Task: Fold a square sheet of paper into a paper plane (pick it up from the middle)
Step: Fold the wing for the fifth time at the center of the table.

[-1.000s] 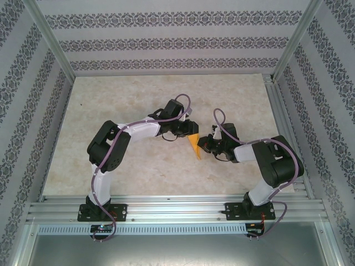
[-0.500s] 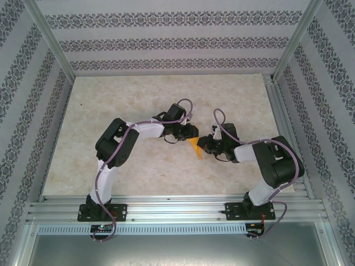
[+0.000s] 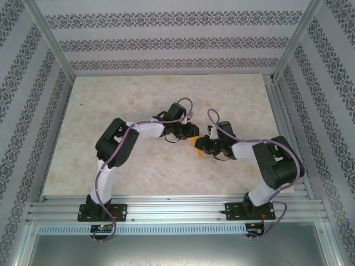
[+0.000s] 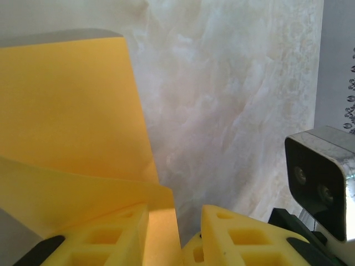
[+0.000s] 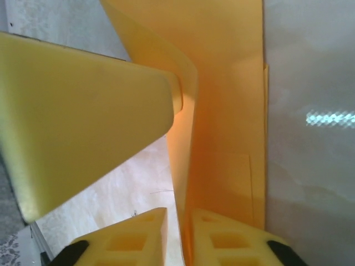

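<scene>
In the top view, the two arms reach in from their bases at the near edge and meet just right of the table's [image 3: 122,94] middle. The paper plane [image 3: 196,148] lies there as a small orange sliver between the two grippers. It seems to narrow toward the near edge, with its long axis running roughly near to far. The right gripper [image 5: 178,213] has its jaws still slightly apart, closing on the plane's folded layers. In the right wrist view the paper runs straight up and away from the jaws as a long strip with a crease down its right side. One broad yellow finger [image 5: 83,111] of the left gripper [image 4: 175,213] touches the plane's curled edge from the side. In the left wrist view the paper sits against one finger, but a slit of table shows before the other, so I cannot tell whether it grips.
</scene>
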Robot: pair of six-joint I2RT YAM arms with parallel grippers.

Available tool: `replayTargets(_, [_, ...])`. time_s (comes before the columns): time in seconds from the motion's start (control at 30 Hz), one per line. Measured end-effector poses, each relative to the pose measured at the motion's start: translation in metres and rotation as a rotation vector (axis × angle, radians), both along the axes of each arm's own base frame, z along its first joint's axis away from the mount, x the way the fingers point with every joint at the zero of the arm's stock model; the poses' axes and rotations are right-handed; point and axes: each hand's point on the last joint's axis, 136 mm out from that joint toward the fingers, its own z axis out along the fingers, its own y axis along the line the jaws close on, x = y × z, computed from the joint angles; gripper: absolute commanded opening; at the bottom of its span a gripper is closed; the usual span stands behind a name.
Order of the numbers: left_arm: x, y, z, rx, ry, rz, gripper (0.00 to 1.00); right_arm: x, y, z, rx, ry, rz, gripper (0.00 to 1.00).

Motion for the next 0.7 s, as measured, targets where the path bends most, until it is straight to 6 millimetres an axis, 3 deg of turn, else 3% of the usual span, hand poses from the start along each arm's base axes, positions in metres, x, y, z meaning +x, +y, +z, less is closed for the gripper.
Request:
replayTargets(0.2, [0.002, 0.005, 0.01, -0.007, -0.014, 0.012, 0.35, -0.002, 0.002, -0.002, -0.006, 0.006, 0.004, 0.01])
replayTargets(0.53, [-0.009, 0.027, 0.054, -0.051, -0.075, 0.036, 0.37, -0.021, 0.024, 0.006, 0.079, 0.012, 0.008, 0.02])
replayTargets(0.7, [-0.024, 0.038, 0.053, -0.046, -0.067, 0.035, 0.34, -0.036, 0.033, 0.006, 0.119, 0.028, 0.007, 0.02])
